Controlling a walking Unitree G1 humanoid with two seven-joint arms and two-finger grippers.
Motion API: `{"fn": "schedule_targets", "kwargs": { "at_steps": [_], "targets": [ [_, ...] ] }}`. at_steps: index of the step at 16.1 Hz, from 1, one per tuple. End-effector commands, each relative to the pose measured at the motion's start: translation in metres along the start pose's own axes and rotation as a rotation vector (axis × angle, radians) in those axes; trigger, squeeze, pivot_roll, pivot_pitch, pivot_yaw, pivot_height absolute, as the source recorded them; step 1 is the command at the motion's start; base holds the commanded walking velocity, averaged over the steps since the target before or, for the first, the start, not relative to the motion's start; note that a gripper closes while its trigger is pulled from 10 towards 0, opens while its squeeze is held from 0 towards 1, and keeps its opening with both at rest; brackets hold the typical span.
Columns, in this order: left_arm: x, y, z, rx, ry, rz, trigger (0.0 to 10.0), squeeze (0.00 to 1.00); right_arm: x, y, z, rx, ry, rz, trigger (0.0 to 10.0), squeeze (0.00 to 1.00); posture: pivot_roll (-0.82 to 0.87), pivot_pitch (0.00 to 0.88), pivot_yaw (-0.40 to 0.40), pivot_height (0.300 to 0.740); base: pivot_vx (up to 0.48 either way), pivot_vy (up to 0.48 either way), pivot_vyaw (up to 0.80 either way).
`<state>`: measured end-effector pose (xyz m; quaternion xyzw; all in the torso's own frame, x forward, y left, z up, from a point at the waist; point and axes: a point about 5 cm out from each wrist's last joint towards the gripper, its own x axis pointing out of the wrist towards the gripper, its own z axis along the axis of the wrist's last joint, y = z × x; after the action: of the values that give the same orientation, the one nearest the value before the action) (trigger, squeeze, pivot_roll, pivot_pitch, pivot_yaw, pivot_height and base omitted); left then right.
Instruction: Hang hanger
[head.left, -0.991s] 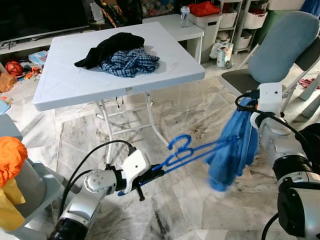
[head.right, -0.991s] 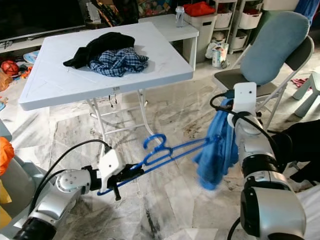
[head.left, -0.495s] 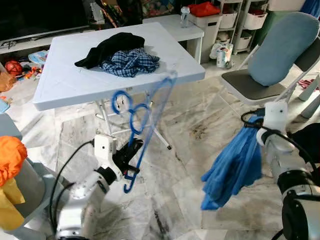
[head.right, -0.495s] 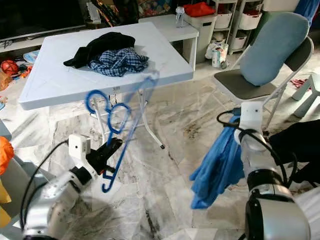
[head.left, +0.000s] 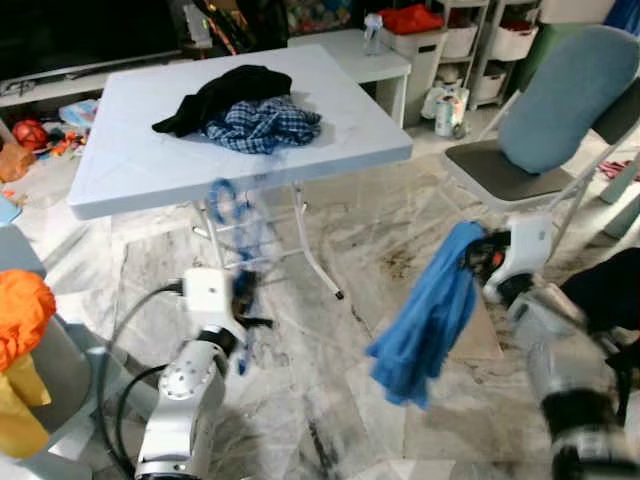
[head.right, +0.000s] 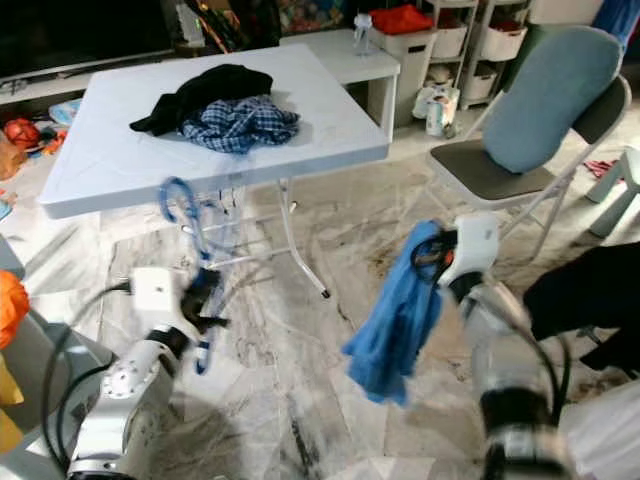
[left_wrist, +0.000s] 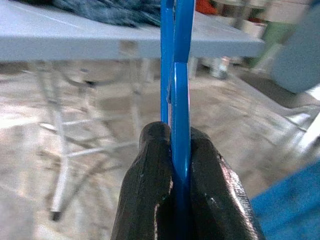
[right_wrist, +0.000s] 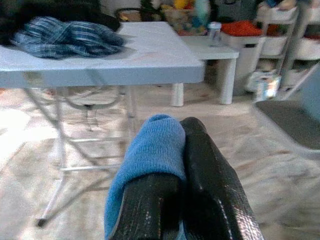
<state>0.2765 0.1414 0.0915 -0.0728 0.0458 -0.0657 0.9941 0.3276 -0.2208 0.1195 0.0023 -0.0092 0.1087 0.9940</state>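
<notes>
Two grippers are busy, one item each. From the left eye view, the left gripper (head.left: 243, 300) holds the blue hanger (head.left: 238, 225) nearly upright, one shoulder end up, hook to the left, in front of the white folding table (head.left: 130, 170); it is blurred, so the outline is hard to read. Over on the right, the right gripper (head.left: 478, 262) carries a blue garment (head.left: 425, 320) that droops toward the marble floor (head.left: 340, 400), well apart from the hanger.

Right eye view, same story: a black garment (head.right: 200, 85) and a checked shirt (head.right: 240, 120) heaped on the table, a grey folding chair (head.right: 480, 165) with a blue cushion (head.right: 555, 95) behind the right arm, and white storage shelves (head.right: 460, 40) at the back.

Left wrist view now: fingers (left_wrist: 150, 200) pressed together, pinching the hanger's thin blue bar between them. That is a narrow hold, and I reckon a quick swing could twist the hanger round in the grip, or knock its top against the table edge close behind.

Right wrist view: fingers (right_wrist: 205, 185) clamped on a fold of the blue cloth. Only a bunched edge is caught, so the garment could slide free under its own weight, or drag on the floor if the arm drops. Nowhere to hang it is in sight.
</notes>
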Motion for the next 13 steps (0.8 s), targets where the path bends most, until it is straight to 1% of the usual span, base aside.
{"fn": "schedule_targets", "kwargs": {
  "at_steps": [1,2,3,4,5,6,7,9,10,11,12,13],
  "targets": [
    [0.001,0.003,0.014,0.030,-0.063,0.040,10.0,0.00,0.000,0.004,0.017,-0.002,-0.072,0.022,10.0,0.00,-0.13,0.000,0.045,0.740,0.000,0.000,0.00],
    [0.002,0.000,0.017,-0.004,-0.075,0.034,10.0,0.00,-0.006,0.017,0.019,0.011,-0.081,0.059,10.0,0.00,-0.14,0.000,0.049,0.740,0.000,0.000,0.00],
    [0.002,-0.003,0.018,-0.002,-0.085,0.009,10.0,0.00,-0.007,0.026,0.019,0.001,-0.073,0.098,10.0,0.00,-0.14,0.000,0.049,0.740,0.000,0.000,0.00],
    [0.002,-0.004,0.019,0.003,-0.092,0.011,10.0,0.00,-0.007,0.035,0.020,-0.026,-0.069,0.123,10.0,0.00,-0.14,0.000,0.052,0.740,0.000,0.000,0.00],
    [0.003,-0.004,0.019,0.000,-0.094,0.015,10.0,0.00,-0.006,0.041,0.021,-0.050,-0.074,0.150,10.0,0.00,-0.14,0.000,0.052,0.740,0.000,0.000,0.00],
    [0.004,-0.004,0.020,-0.004,-0.097,0.019,10.0,0.00,-0.004,0.053,0.024,-0.030,-0.091,0.219,10.0,0.00,-0.13,0.000,0.052,0.740,0.000,0.000,0.00],
    [0.005,-0.004,0.021,-0.002,-0.102,0.027,10.0,0.00,-0.004,0.059,0.027,-0.038,-0.100,0.265,10.0,0.00,-0.13,0.000,0.047,0.740,0.000,0.000,0.00],
    [0.004,-0.003,0.022,-0.012,-0.106,0.040,10.0,0.00,-0.005,0.068,0.025,-0.085,-0.088,0.273,10.0,0.00,-0.12,0.000,0.041,0.740,0.000,0.000,0.00],
    [0.005,-0.003,0.021,-0.029,-0.101,0.044,10.0,0.00,-0.005,0.069,0.022,-0.113,-0.058,0.261,10.0,0.00,-0.12,0.000,0.040,0.740,0.000,0.000,0.00],
    [0.006,-0.003,0.022,-0.029,-0.104,0.039,10.0,0.00,-0.003,0.069,0.023,-0.075,-0.063,0.250,10.0,0.00,-0.13,0.000,0.040,0.740,0.000,0.000,0.00],
    [0.007,-0.003,0.023,-0.029,-0.106,0.038,10.0,0.00,-0.002,0.067,0.027,-0.098,-0.086,0.242,10.0,0.00,-0.13,0.000,0.041,0.740,0.000,0.000,0.00],
    [0.008,-0.003,0.024,-0.027,-0.109,0.036,10.0,0.00,-0.001,0.065,0.029,-0.081,-0.092,0.235,10.0,0.00,-0.13,0.000,0.041,0.740,0.277,0.000,0.00]
  ]
}}
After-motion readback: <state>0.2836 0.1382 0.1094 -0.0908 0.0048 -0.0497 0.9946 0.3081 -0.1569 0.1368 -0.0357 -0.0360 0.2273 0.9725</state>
